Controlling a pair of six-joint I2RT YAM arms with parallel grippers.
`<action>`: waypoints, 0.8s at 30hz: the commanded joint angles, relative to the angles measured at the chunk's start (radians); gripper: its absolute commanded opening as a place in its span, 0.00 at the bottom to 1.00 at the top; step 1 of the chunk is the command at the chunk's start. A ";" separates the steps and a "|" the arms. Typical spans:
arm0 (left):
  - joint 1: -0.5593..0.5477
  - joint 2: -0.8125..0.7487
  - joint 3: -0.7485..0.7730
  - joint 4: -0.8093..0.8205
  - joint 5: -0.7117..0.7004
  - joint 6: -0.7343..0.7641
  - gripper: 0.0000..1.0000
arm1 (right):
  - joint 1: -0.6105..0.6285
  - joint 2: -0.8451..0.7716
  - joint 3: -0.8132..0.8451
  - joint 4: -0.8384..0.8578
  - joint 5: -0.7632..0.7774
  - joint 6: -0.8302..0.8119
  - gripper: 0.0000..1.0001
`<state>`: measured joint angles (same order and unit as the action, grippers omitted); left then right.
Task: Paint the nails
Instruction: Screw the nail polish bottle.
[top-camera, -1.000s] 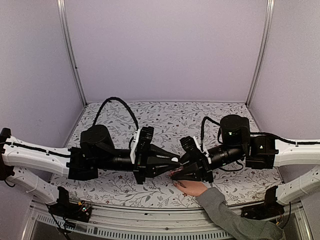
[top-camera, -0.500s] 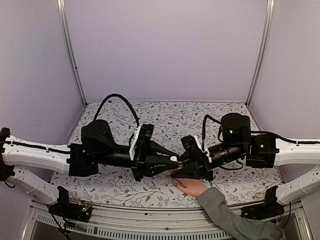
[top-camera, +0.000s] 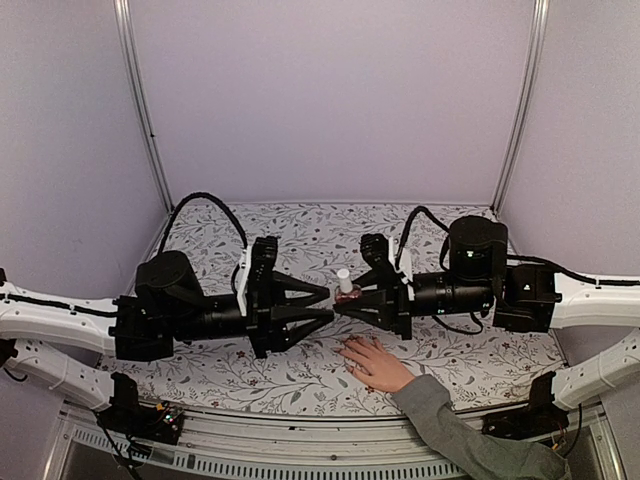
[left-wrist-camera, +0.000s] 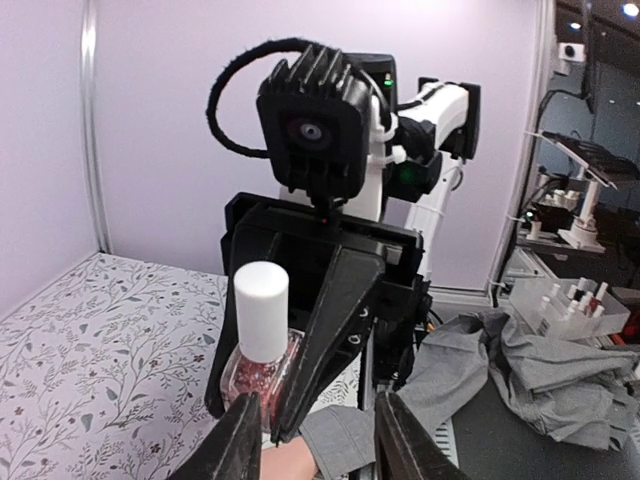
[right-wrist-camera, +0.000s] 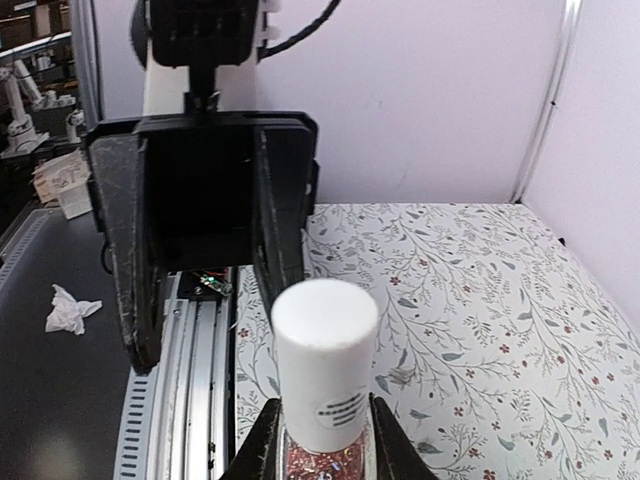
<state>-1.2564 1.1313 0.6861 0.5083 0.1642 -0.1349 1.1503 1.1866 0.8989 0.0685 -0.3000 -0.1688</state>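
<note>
On the table (top-camera: 220, 372), tiny reddish nails (top-camera: 347, 350); right tool (top-camera: 342, 303) tight on polish bottle (right-wrist-camera: 325, 372), left tool (left-wrist-camera: 318, 440) ajar, empty.

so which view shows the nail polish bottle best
Left wrist: the polish bottle shows nearly whole, white cap and pink glittery glass, held in the right gripper. Right wrist shows mostly the cap up close, the glass cut off below. Top external shows the bottle only tiny.

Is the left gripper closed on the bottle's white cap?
No: in the right wrist view the left gripper stands open and clear of the white cap, which sits on the polish bottle in the right gripper.
</note>
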 joint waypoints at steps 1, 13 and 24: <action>-0.037 0.007 -0.003 0.015 -0.247 -0.026 0.40 | -0.005 0.002 0.004 0.063 0.202 0.050 0.00; -0.086 0.157 0.127 0.106 -0.461 -0.034 0.39 | -0.005 0.053 0.023 0.049 0.294 0.041 0.00; -0.058 0.178 0.172 0.029 -0.530 -0.102 0.39 | -0.004 0.066 0.020 0.064 0.411 0.046 0.00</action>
<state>-1.3231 1.2900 0.8352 0.5465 -0.3534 -0.2157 1.1450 1.2404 0.8986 0.0990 0.0517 -0.1261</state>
